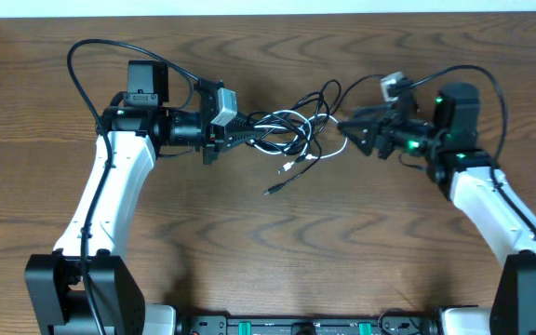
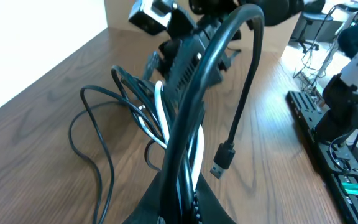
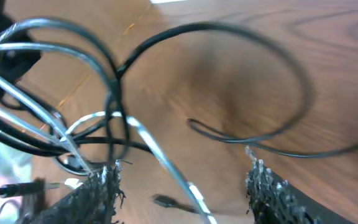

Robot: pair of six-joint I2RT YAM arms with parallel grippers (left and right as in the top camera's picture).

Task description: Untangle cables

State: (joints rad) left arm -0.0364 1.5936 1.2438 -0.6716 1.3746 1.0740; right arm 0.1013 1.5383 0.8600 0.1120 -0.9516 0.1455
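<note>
the left gripper (image 1: 243, 130) is clamped shut on the cables (image 1: 291, 126), with black strands and a white cable (image 2: 160, 106) pinched together between its fingers. the tangle fans out just ahead of its fingertips. a usb plug (image 2: 222, 160) hangs free from one black loop, to the right in that hand's own view. further right, the right gripper (image 1: 347, 128) has its fingers (image 3: 98, 193) spread apart and grips nothing. loops lie just in front of it, and the white cable passes through the gap.

because the left hand pinches several strands at once, pulling away would likely drag the whole knot and tighten the crossings. if the right jaws closed here, they might catch the white cable and a black loop together. the dangling plug could snag in a loop.

no brand, label or writing is readable.
</note>
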